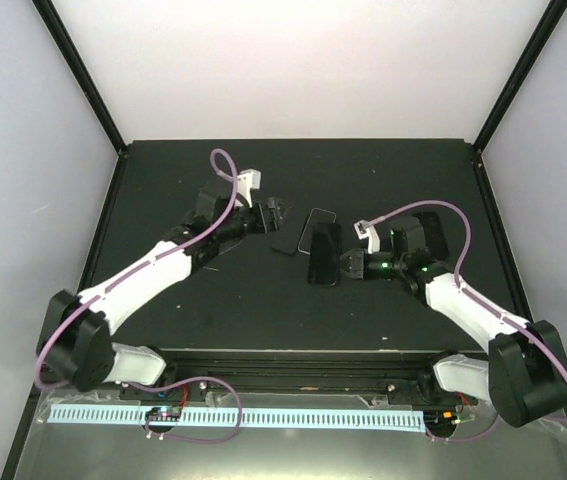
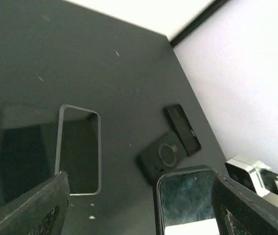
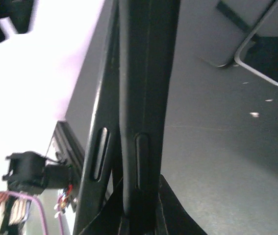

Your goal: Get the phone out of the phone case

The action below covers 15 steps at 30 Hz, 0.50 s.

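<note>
My right gripper (image 1: 347, 263) is shut on the near end of a black phone case (image 1: 324, 255) with a glossy, smudged phone face showing in it. In the right wrist view (image 3: 141, 196) I see it edge-on: a black edge with a side button (image 3: 141, 161), and a second black strip with a long slot (image 3: 99, 152) standing slightly apart to its left. My left gripper (image 1: 276, 214) is open and empty, up and left of the case. In the left wrist view (image 2: 143, 215) the case's far end (image 2: 185, 198) shows between its fingers, close to the right finger (image 2: 256, 210).
A flat dark slab with a thin silver rim (image 1: 301, 232) lies on the black mat beside the case; it also shows in the left wrist view (image 2: 80, 152) and the right wrist view (image 3: 271, 58). A small black square pad with a ring (image 2: 161, 155) and a black bar (image 2: 183, 128) lie beyond.
</note>
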### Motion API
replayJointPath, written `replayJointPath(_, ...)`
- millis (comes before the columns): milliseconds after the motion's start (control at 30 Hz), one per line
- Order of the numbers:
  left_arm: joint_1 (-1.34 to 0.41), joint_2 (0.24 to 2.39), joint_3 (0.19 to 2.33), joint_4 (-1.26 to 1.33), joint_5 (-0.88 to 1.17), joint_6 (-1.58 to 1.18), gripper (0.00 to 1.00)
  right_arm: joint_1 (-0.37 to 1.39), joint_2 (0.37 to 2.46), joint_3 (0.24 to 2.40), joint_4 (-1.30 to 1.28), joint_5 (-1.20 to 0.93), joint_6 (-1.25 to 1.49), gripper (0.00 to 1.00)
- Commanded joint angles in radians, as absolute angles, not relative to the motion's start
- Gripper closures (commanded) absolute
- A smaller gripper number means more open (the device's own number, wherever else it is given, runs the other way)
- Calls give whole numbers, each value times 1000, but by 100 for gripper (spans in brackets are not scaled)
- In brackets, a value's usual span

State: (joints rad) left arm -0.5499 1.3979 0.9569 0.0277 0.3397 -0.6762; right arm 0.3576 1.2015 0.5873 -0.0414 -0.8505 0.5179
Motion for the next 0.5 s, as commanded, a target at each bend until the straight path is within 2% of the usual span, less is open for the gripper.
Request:
replayJointPath(0,-562,1258,1011,-184,95,-556,19,360,1176,627,-82,-637,587,99)
replayJointPath(67,-614,1246,994,-220,68,-527,23,361,1169,699,-286,-486,568,99)
replayJointPath(133,-684,1244,952,-198,85,-496,39,359,1178,785,-465,-371,536,99)
replayJointPath(200,-759,1253,926,-181,114,-475,44,359,1201,857,-605,-294,526,99)
replayJointPath(333,-968,1268,933,-253,-120,-422,41,357,1221,912,-714,-298,467,99)
replayJointPath(467,-1103,1312,938,-252,-223,-421,28,346,1311,942,-829,-467,328,99)
